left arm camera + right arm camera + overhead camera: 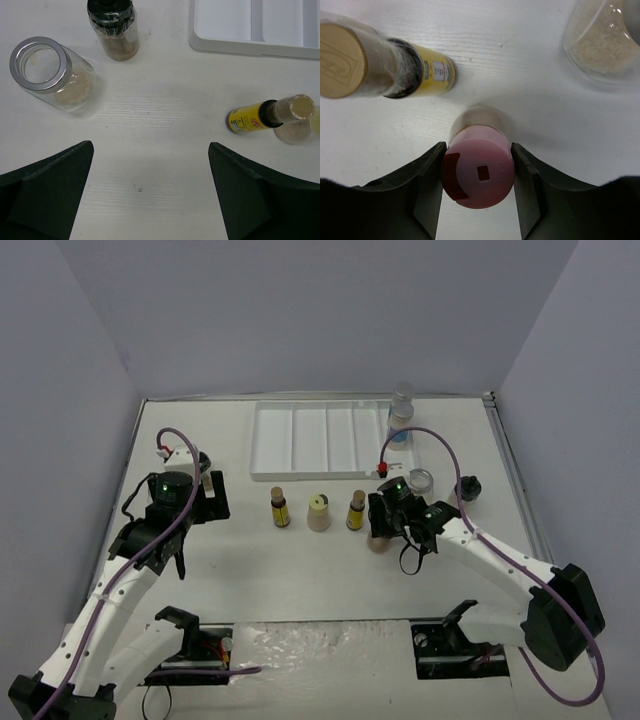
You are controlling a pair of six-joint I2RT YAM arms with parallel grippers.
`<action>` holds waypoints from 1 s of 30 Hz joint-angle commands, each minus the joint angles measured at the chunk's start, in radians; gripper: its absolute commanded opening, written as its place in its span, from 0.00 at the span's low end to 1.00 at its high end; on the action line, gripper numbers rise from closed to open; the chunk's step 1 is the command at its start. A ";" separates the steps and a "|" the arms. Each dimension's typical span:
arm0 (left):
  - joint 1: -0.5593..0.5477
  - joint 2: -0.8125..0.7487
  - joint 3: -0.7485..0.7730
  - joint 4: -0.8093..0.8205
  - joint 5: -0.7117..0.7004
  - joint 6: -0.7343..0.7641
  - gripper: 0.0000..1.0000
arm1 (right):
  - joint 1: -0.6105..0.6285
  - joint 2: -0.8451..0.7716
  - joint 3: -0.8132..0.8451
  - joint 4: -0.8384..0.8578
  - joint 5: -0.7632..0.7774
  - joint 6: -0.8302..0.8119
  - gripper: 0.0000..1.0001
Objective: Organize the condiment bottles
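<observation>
right gripper (pixel 479 167) is pinching the pink-capped bottle (pixel 478 176) by its cap, with both fingers (pixel 427 175) pressing on the cap's sides. the bottle's long axis is running upright, straight up at the right wrist view, so it is sitting squarely between the jaws rather than ahead of them. whether its base is resting on the table (pixel 545 125) is not showing. the pink cap is carrying darker red marks but no writing.

left gripper (pixel 150 180) is hanging wide open, holding nothing, and is well apart from this bottle. the right arm is therefore acting as the nearer one.

just beyond the pink cap, an amber bottle (pixel 395 70) is showing a yellow label whose small print is blurring past reading. its tan cap is bearing an embossed mark that is likewise illegible. a clear jar of tan powder (pixel 600 40) is standing near on the other side.

farthest off, the white divided tray (pixel 320 435) is lying beyond and to the left of the held bottle. a blue-labelled clear bottle (pixel 401 420) is standing at its right end, its text too small to read. the coming move is probably going straight back, to the tray's right end.
</observation>
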 commanded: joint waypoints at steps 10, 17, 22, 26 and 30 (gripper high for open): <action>0.005 0.001 0.024 0.060 0.014 -0.007 0.97 | -0.012 -0.063 0.445 -0.246 0.210 -0.088 0.00; 0.005 -0.010 0.018 0.064 0.033 -0.012 0.97 | -0.176 0.221 0.790 -0.180 0.081 -0.214 0.00; 0.005 -0.017 0.015 0.064 0.041 -0.014 0.97 | -0.207 0.484 1.096 -0.155 0.074 -0.267 0.00; 0.005 -0.022 0.015 0.061 0.040 -0.014 0.97 | -0.217 0.673 1.301 -0.141 0.088 -0.287 0.00; 0.006 -0.022 0.013 0.061 0.042 -0.013 0.97 | -0.244 0.864 1.485 -0.141 0.092 -0.279 0.00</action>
